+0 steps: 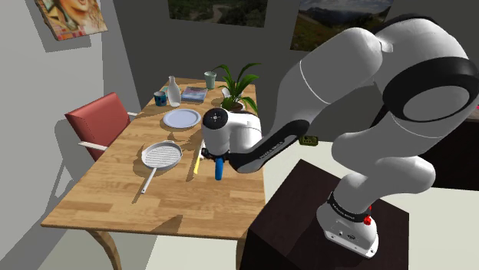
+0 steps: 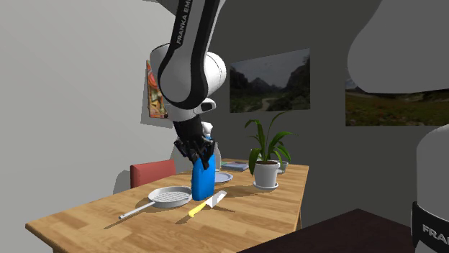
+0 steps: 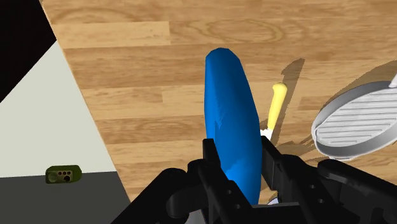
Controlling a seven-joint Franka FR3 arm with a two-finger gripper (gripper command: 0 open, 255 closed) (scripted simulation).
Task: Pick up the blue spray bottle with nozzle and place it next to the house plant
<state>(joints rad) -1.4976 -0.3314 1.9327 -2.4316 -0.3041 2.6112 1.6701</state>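
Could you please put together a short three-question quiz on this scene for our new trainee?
1. True or false: the black two-finger claw is shut on the tall blue spray bottle.
2. Which lies nearest the bottle on the wooden table? A) the round grey grill pan B) the yellow-handled knife C) the round white plate
3. Fill in: the chair beside the table is coloured ____.
Key: 1 true; 2 B; 3 red.

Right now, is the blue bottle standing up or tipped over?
Upright: the blue spray bottle stands vertical over the table, the gripper clasping its top.
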